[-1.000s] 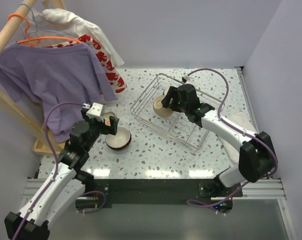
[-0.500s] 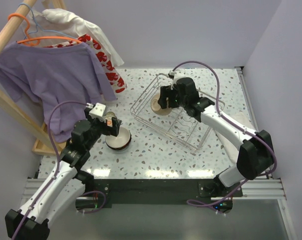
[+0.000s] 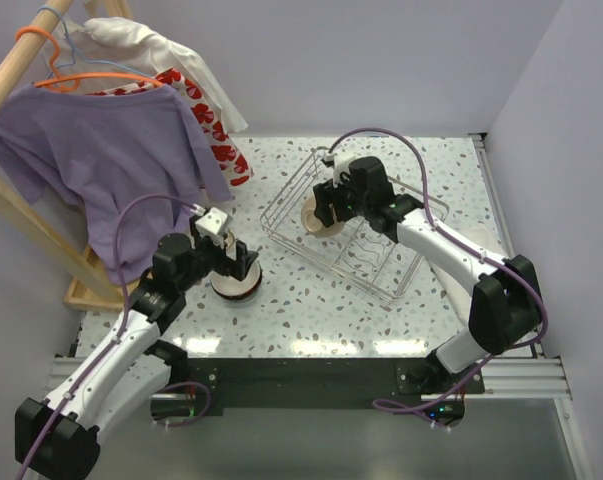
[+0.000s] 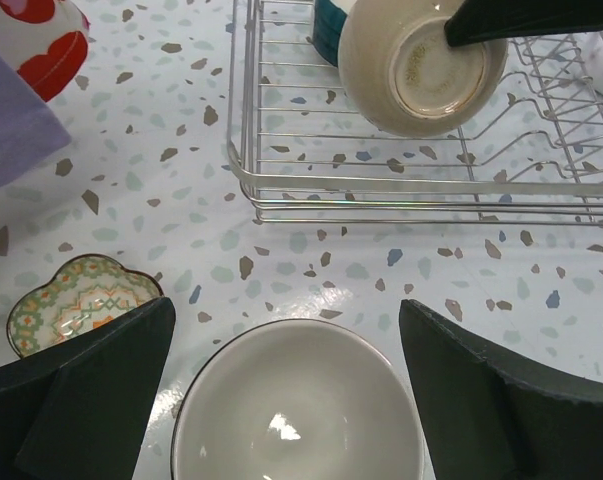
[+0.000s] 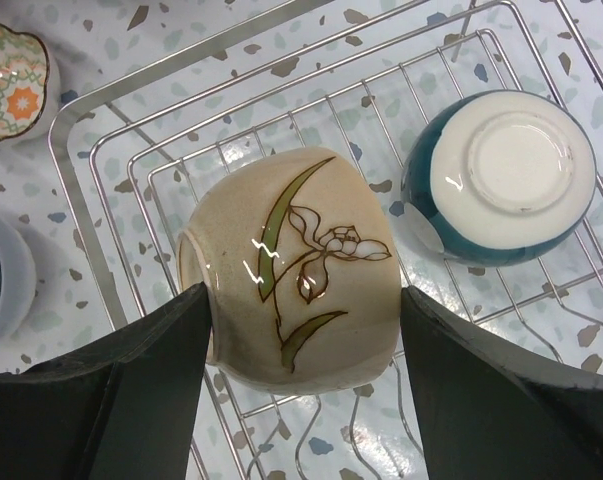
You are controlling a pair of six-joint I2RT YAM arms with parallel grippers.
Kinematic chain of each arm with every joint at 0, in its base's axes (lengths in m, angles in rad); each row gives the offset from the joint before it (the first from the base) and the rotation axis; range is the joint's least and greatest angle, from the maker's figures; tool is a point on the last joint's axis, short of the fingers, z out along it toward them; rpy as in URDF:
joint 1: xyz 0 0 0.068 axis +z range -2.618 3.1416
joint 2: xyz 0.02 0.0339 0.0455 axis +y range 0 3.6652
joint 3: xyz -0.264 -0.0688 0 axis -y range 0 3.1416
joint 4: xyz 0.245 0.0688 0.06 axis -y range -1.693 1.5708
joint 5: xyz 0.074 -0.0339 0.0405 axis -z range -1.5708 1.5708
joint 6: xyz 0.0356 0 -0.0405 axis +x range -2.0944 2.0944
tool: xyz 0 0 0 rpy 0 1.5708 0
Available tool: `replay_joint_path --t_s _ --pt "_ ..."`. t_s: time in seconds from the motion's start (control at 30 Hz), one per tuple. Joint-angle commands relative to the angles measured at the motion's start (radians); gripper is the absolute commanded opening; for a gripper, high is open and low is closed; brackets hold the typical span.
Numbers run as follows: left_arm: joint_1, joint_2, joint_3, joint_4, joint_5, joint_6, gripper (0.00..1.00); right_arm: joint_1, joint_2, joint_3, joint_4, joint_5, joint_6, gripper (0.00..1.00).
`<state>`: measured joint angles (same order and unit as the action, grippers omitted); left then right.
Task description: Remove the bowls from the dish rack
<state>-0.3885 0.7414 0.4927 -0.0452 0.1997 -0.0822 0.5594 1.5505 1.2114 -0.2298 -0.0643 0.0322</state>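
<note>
A bowl with a pale inside and dark outside (image 4: pixel 296 405) stands upright on the table (image 3: pixel 236 283). My left gripper (image 4: pixel 286 308) is open and held above it. The silver wire dish rack (image 3: pixel 381 272) sits right of it. My right gripper (image 5: pixel 303 296) is shut on a tan bowl with a flower drawing (image 5: pixel 296 265), held on its side inside the rack (image 3: pixel 319 213). A teal bowl (image 5: pixel 501 180) lies upside down in the rack beside it. The other bowls are out of view.
A small patterned dish (image 4: pixel 76 305) lies on the table left of the bowl. A wooden clothes rail with a purple shirt (image 3: pixel 101 150) and a red-and-white cloth (image 3: pixel 216 140) fills the left side. A white cloth (image 3: pixel 484 250) lies right of the rack.
My left gripper has come down and to the right, and now hovers above the bowl on the table. My right gripper has turned with the tan bowl.
</note>
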Motion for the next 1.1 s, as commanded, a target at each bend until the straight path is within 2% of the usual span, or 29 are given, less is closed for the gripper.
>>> replay_joint_path --t_s 0.0,0.13,0.3,0.43,0.63,0.83,0.93,1.07 --pt "-0.001 0.016 0.044 0.056 0.075 0.025 1.00 -0.006 -0.015 0.063 0.064 -0.063 -0.068 0.00" --pt "-0.003 0.030 0.056 0.056 0.081 0.016 1.00 -0.007 -0.017 0.074 0.047 -0.034 -0.040 0.00" --pt "-0.006 0.052 0.058 0.077 0.078 -0.019 1.00 -0.009 -0.023 0.106 0.000 0.047 0.185 0.00" --pt "-0.076 0.065 0.063 0.123 -0.009 -0.016 1.00 -0.010 -0.036 0.120 -0.040 0.110 0.366 0.00" --pt "-0.281 0.134 0.090 0.224 -0.245 0.078 1.00 -0.010 -0.046 0.137 -0.101 0.153 0.599 0.00" --pt "-0.397 0.259 0.095 0.410 -0.442 0.215 1.00 -0.012 -0.041 0.137 -0.124 0.181 0.728 0.00" --pt "-0.458 0.335 0.098 0.519 -0.515 0.317 1.00 -0.012 -0.040 0.131 -0.125 0.187 0.799 0.00" --pt "-0.495 0.438 0.086 0.655 -0.523 0.458 1.00 -0.021 -0.032 0.139 -0.141 0.192 0.877 0.00"
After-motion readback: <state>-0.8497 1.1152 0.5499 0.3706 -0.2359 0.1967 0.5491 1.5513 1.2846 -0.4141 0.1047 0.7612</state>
